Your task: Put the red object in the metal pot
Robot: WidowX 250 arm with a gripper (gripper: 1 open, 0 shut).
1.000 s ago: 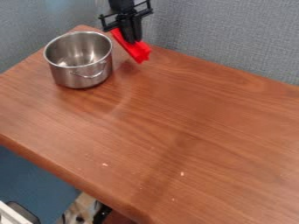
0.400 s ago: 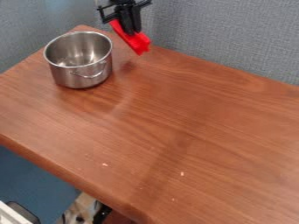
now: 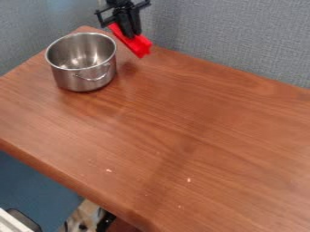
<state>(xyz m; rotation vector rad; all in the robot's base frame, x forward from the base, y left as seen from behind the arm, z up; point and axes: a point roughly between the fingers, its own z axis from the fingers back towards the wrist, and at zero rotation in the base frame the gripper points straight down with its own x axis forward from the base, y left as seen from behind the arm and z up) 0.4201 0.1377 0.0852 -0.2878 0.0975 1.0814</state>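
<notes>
The red object is a bright red bar hanging tilted in the air at the table's far edge, just right of the metal pot. My gripper comes down from the top of the view and is shut on the bar's middle. The metal pot is a round shiny steel pot standing upright on the far left of the wooden table; nothing shows inside it. The bar's lower end points down and right, a little above the tabletop and beside the pot's rim, not over its opening.
The brown wooden table fills most of the view, with a grey-blue wall right behind it. The table's front edge runs diagonally at the lower left, with floor clutter below.
The gripper and the red bar have risen slightly and shifted a little to the left, toward the pot. The pot has stayed where it was.
</notes>
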